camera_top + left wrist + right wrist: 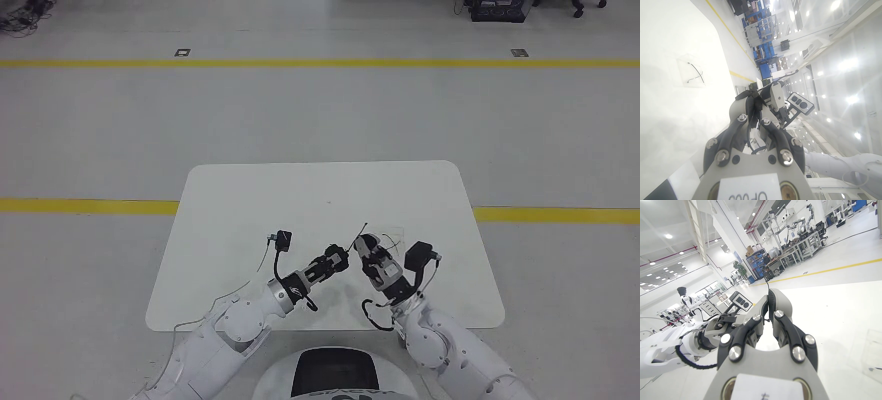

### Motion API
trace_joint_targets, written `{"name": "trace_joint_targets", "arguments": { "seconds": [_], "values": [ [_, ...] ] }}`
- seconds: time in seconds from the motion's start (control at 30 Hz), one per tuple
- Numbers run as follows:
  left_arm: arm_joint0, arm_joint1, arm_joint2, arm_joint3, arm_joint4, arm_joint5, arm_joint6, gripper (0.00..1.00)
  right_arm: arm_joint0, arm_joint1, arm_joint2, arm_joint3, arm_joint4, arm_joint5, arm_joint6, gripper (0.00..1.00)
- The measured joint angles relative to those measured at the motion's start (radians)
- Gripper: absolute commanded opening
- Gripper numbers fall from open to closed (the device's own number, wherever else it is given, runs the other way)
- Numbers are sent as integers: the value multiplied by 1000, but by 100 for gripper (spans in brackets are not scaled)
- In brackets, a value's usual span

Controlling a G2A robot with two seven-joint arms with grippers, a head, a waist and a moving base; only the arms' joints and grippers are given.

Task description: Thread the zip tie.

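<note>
My right gripper (768, 298) is shut on a thin black zip tie (767, 285), whose end pokes out past the fingertips. In the top view this gripper (367, 247) hangs over the near middle of the white table (320, 190), with the tie's end (362, 232) pointing away from me. My left gripper (753, 102) sits just beside it, tips almost meeting the right gripper (775, 96). It is shut on a black strand of the zip tie (749, 130) that runs back between its fingers. From above, the left gripper (338, 260) lies close to the right one.
A clear plastic bag (691, 73) holding a few more black ties lies flat on the table beside the right gripper, and its edge (873, 351) is visible from the right wrist. Grey floor with yellow lines (320, 63) surrounds the table.
</note>
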Motion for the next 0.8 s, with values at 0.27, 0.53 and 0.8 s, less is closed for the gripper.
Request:
{"name": "trace_joint_targets", "arguments": {
  "seconds": [0.27, 0.53, 0.8],
  "values": [
    [0, 0, 0, 0, 0, 0, 0, 0, -5, 0, -1, -8, 8, 0, 18, 0],
    [0, 0, 0, 0, 0, 0, 0, 0, 3, 4, -19, -12, 37, 0, 29, 0],
    [0, 0, 0, 0, 0, 0, 0, 0, 11, 13, -37, -9, 52, 0, 21, 0]
  ]
}}
